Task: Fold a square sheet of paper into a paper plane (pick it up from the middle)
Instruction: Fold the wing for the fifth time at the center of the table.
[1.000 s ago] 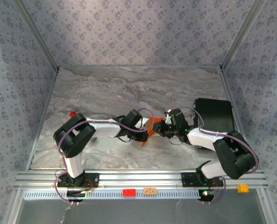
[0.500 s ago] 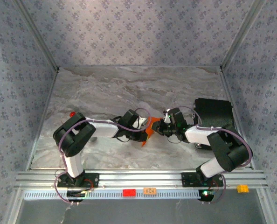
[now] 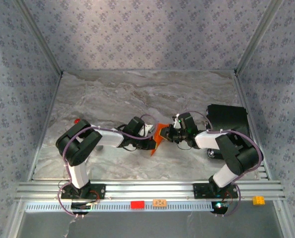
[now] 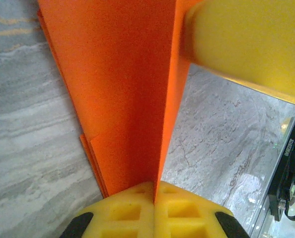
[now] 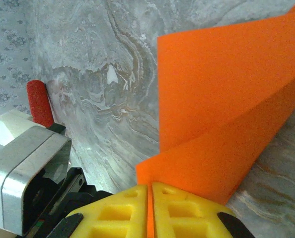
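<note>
White lettering on black housing was unreadable. Grey marbled worktop, floral-papered walls. Left hand and right hand each pinched the folded bright orange paper sheet.

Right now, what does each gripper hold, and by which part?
Both pinch the orange paper: left gripper on its raised fold, right gripper at one edge.

Bright orange paper, yellow pads, grey-veined marble table, blue floral walls.

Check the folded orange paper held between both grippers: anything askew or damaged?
Slightly: on the bright orange folded paper, under layers poke out past its long edge in the left wrist view, so the folds do not line up. No tear shows.
</note>
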Available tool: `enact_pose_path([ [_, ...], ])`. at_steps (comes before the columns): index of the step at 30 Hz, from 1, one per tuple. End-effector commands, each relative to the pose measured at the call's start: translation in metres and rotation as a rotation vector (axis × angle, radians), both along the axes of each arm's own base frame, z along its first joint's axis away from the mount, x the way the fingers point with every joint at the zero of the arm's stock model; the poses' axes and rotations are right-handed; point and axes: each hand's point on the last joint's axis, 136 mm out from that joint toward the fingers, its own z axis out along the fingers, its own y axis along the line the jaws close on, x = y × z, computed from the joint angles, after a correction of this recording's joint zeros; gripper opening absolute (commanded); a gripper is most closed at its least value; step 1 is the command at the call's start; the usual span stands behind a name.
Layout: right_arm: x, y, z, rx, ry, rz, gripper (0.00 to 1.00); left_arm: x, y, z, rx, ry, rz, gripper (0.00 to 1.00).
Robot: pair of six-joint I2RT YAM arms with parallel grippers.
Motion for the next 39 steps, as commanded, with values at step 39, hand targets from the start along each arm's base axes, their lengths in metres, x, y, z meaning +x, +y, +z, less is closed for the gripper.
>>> enact_pose_path([
  [39,0.019,0.02,-0.016,0.063,0.019,0.103,0.13,0.006,0.039,-0.039,0.083,0.155,0.199,0.0],
])
